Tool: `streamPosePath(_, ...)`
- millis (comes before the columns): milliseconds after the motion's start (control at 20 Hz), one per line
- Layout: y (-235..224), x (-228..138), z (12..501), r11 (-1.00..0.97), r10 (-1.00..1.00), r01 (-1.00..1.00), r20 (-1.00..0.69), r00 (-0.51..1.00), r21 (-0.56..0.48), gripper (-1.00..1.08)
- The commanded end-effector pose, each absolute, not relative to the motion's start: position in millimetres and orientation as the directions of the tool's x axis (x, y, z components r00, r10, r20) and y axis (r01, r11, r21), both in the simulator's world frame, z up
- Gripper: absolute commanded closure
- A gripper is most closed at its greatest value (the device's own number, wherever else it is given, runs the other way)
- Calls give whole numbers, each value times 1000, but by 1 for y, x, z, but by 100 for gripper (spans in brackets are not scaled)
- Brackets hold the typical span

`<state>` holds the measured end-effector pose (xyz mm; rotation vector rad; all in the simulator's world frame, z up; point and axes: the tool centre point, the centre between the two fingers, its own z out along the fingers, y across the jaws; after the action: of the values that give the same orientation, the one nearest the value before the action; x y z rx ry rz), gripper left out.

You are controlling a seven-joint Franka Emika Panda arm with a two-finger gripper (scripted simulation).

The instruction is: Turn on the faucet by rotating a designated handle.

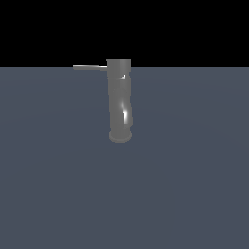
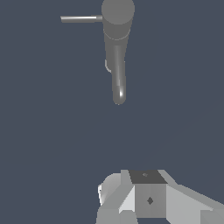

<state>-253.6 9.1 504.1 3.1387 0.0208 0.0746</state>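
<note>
Grey metal faucet (image 1: 120, 104) stands upright on the slate floor (image 1: 194, 185) — its thin handle (image 1: 90, 67) juts toward the exterior view's left. I see my gripper (image 2: 148, 199) well apart from it — whether the fingers are spread, I can't tell.

Dim, flat simulator lighting throughout. No cast shadows on the slate-blue desk (image 1: 185, 185), evenly toned from near edge to far. Pure black above its far edge in the exterior view. White glints on the faucet (image 1: 119, 99), one mid-body and a smaller one near the top; soft shading along its sides. Thin handle (image 1: 90, 67) rendered pale, slightly soft-edged. Coarse, low-resolution rendering, mildly blurred contours, no lens distortion. In the wrist view, pale grey faceted tool (image 2: 131, 205) brighter than anything ahead of it; faucet beyond it darker.
</note>
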Motion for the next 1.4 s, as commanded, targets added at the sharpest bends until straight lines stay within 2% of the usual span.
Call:
streamPosePath(0, 9, -254, 504, -1000, 13, 13, 47, 999, 2, 108)
streamPosePath(800, 22, -249, 508, -999, 47, 47, 61, 997, -3, 108)
streamPosePath(1350, 28, -216, 507, -996, -73, -70, 44, 996, -59, 108)
